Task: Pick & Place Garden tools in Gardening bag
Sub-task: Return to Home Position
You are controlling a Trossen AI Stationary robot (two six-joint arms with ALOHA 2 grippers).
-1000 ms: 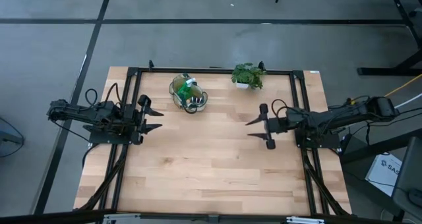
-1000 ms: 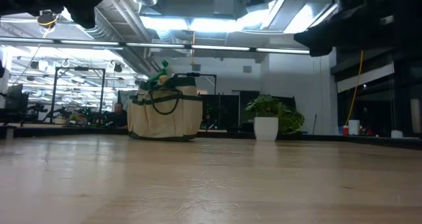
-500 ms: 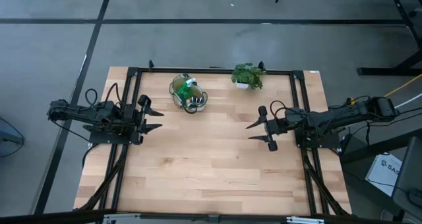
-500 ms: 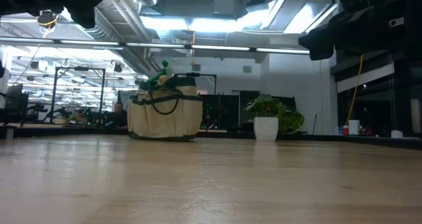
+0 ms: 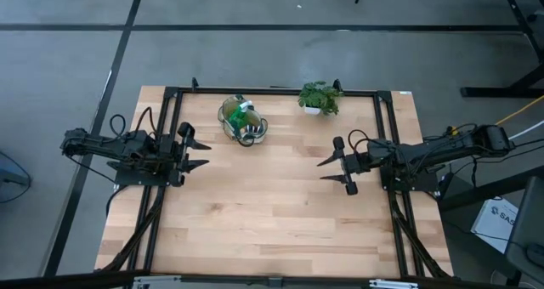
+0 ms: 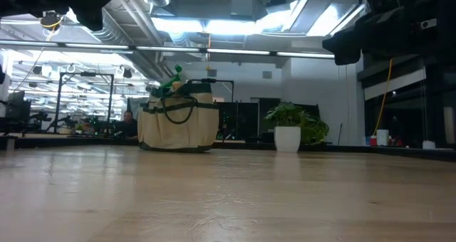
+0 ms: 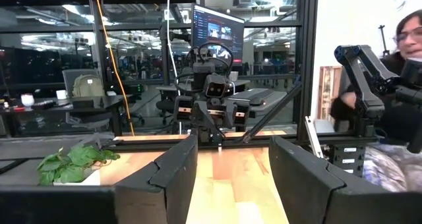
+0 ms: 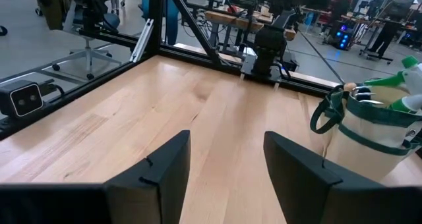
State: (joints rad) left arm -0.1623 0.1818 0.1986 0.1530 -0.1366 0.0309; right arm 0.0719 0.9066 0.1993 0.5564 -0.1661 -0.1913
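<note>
The round tan gardening bag (image 5: 241, 121) with dark green trim stands on its base at the table's far side, left of centre; it also shows in the low view (image 6: 178, 121) and the right wrist view (image 8: 374, 130). A bright green tool (image 6: 172, 80) and a wooden handle end (image 8: 349, 87) stick out of its top. My left gripper (image 5: 201, 154) is open and empty at the table's left side. My right gripper (image 5: 326, 168) is open and empty right of the table's centre.
A leafy plant in a white pot (image 5: 320, 98) stands at the far edge, right of the bag. Black frame rails (image 5: 382, 136) run along the table's sides and far edge. Bare wood (image 5: 263, 204) lies between the arms and toward the near edge. A person (image 7: 409, 72) is beyond the table.
My right gripper has moved a little toward the table's near edge and stayed open; it has kept still for the last half second.
</note>
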